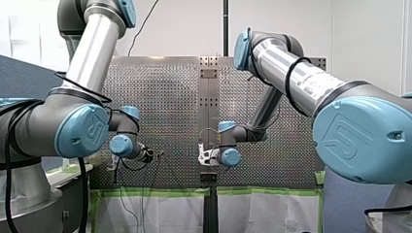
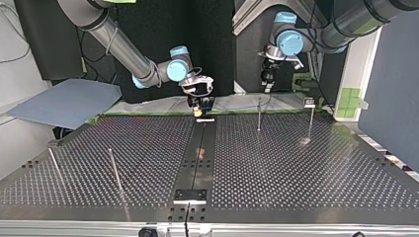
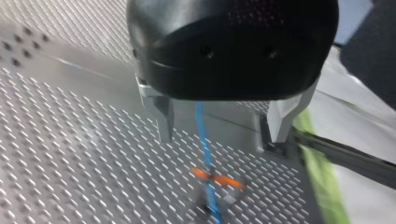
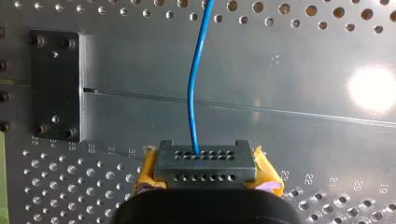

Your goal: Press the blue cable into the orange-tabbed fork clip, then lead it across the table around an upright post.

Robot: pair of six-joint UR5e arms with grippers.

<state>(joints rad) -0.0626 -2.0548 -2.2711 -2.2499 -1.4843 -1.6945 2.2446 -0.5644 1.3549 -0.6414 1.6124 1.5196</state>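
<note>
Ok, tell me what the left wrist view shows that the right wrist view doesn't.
Only the left wrist view shows the orange-tabbed clip with the blue cable crossing it, ahead of my open left hand. Only the right wrist view shows my right hand, yellow-padded, shut on that cable, and a black screwed plate. Both show the blue cable and the perforated table.

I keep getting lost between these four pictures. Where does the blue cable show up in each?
Front view: too thin to make out.
Top view: a thin line running right from the gripper over the center strip, along the table's far edge.
Left wrist view: the blue cable runs between the left gripper's open fingers to the orange-tabbed clip.
Right wrist view: it leads ahead from the right gripper.
Shared landmark: the perforated table.
</note>
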